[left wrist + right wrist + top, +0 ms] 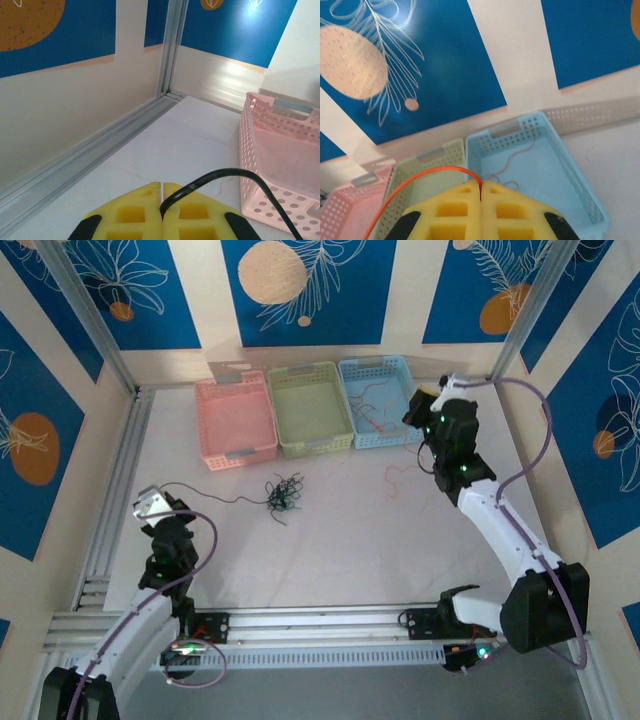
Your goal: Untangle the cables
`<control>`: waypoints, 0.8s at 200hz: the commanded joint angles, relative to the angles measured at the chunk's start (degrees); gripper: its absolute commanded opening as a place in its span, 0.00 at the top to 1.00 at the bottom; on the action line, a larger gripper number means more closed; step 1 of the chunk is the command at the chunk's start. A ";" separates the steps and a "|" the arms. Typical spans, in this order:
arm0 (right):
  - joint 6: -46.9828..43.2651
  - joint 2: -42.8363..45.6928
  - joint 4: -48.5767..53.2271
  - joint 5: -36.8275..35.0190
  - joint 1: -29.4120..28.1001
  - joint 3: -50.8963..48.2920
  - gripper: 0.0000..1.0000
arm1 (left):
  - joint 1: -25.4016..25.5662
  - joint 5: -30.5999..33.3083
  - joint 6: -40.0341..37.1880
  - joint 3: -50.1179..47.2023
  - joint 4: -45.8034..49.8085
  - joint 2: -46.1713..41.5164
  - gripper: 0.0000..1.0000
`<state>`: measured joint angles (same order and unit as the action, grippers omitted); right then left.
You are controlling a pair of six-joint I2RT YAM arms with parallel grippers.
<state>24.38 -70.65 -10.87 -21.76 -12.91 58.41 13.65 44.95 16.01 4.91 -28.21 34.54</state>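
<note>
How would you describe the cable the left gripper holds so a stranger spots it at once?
In front of the green basket lies a dark clump of cables. A thin black cable runs from it leftward to the left gripper, shut on it. Unlike the clump's other strands, it lies stretched out.

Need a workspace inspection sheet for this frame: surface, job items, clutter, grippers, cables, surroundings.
Surface: pale table, aluminium rails at its edges.
Job's things: clump of thin cables mid-table; a black cable runs from it to the left gripper; thin brown wires lie in the blue basket.
Clutter: pink basket and green basket at the far edge, nothing seen inside.
Grippers: left gripper jaws shut on the black cable; right gripper jaws shut on an orange wire, near the blue basket.
Cables: lavender arm cables loop beside each arm, apart from the clump.
Surroundings: blue-and-cream patterned walls.
</note>
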 commanded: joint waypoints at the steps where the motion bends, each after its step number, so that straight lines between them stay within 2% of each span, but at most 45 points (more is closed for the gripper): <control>1: -0.83 -3.69 2.34 0.64 -0.44 8.01 1.00 | -0.72 -0.81 -0.52 0.18 -2.20 -0.09 1.00; 53: -1.34 -18.13 5.68 1.14 -0.23 29.92 1.00 | -0.78 -0.98 -0.52 0.19 -2.38 0.17 1.00; 86: -0.40 -31.69 10.80 0.51 0.39 45.82 1.00 | -0.82 -1.00 -0.62 0.13 -2.42 0.27 1.00; 129: -1.04 -47.13 14.31 -1.13 0.83 61.17 1.00 | -0.82 -1.44 -0.71 0.20 -2.64 0.61 1.00; 145: -1.29 -51.12 17.11 -2.36 0.84 64.51 1.00 | -0.84 -1.50 -0.67 0.21 -2.72 0.86 1.00; 160: -0.65 -51.98 15.96 -4.09 0.81 61.56 1.00 | -0.88 -1.54 -0.67 0.31 -2.75 1.01 1.00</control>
<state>23.94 -121.43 2.72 -22.41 -12.36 120.01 13.61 43.94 16.01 4.91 -28.29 35.42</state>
